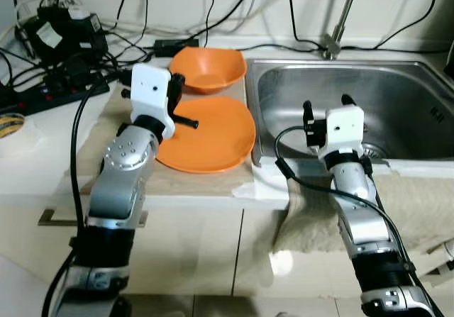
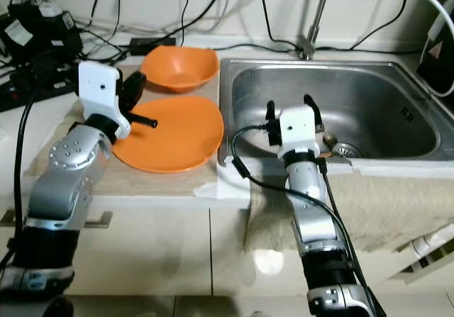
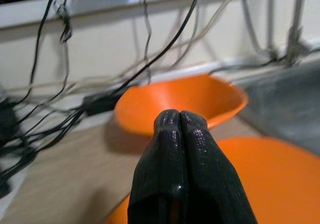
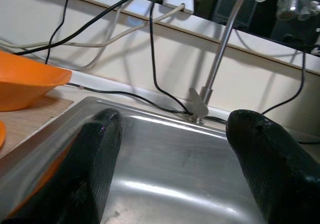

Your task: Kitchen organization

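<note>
Two orange dishes are sitting on the counter to the left of the sink: one flat orange plate [image 1: 213, 134] lying nearer, and one orange bowl [image 1: 208, 68] standing upright just beyond it, toward the wall. The plate's far edge is reaching close to the bowl; whether the two are touching cannot be told. Both are resting on one pale wooden board [image 1: 206, 181], whose right edge is running along beside the sink.

The left gripper [image 3: 180, 121] is hovering over the plate's left part, its two black fingers pressed tight together with nothing between them, pointing toward the bowl. The right gripper [image 4: 172, 149] is hanging over the near left part of the one steel sink [image 1: 397, 93], its two fingers [image 4: 100, 149] spread wide and holding nothing.

One drain [image 2: 345, 149] is sitting in the sink's floor, just right of the right gripper. One faucet [image 1: 339, 26] is rising from the far rim of the sink. One pale cloth [image 1: 418, 203] is draping over the sink's near edge and hanging down the cabinet front. On the far left of the counter, one black power strip [image 1: 50, 93] is lying among a tangle of black cables [image 1: 92, 54], too many and too knotted to count.
</note>
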Available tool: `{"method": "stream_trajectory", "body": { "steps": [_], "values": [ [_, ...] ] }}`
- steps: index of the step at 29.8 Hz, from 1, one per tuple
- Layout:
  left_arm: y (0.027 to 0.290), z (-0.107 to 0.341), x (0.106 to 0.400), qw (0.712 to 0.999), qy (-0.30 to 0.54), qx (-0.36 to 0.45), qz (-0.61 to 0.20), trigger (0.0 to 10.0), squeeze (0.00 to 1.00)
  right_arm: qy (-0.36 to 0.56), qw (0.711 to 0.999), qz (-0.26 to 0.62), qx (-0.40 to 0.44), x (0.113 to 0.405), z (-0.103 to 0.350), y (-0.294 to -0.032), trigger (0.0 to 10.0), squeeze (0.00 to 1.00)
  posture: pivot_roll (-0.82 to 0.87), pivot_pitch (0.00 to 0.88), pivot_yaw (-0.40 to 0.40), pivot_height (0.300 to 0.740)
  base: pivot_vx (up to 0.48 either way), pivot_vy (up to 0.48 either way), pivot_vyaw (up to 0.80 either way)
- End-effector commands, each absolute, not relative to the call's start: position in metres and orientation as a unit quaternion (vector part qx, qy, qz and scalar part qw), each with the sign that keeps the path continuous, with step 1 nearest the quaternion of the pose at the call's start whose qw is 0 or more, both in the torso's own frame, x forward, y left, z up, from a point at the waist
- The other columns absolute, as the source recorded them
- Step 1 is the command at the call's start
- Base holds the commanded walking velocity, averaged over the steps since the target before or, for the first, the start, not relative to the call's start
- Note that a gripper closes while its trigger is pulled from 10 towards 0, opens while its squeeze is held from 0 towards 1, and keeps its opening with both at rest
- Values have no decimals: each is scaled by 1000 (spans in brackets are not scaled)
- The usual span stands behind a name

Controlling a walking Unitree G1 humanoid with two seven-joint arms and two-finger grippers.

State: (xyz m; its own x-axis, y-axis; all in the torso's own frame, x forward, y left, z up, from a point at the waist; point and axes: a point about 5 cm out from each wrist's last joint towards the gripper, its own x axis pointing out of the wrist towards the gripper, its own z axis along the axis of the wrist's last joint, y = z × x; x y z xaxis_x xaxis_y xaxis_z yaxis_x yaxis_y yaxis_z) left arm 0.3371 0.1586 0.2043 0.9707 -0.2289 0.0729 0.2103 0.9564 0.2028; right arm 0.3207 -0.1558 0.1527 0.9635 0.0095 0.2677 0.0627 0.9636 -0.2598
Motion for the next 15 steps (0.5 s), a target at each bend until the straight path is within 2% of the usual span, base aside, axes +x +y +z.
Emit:
{"method": "stream_trajectory", "body": {
  "steps": [1, 6, 15],
  "values": [
    [157, 205, 341, 986, -34, 108, -120, 10000, 0, -140, 981, -12, -133, 322, 155, -157, 10000, 0, 54, 0, 13, 732, 0, 0, 0],
    [165, 195, 347, 982, 26, 126, -136, 10000, 0, -138, 982, -4, -128, 322, 155, -154, 10000, 0, 56, 0, 15, 732, 0, 0, 0],
    [171, 187, 350, 976, 75, 154, -135, 10000, 0, -135, 983, 7, -124, 322, 155, -154, 10000, 0, 55, 0, 11, 732, 0, 0, 0]
  ]
}}
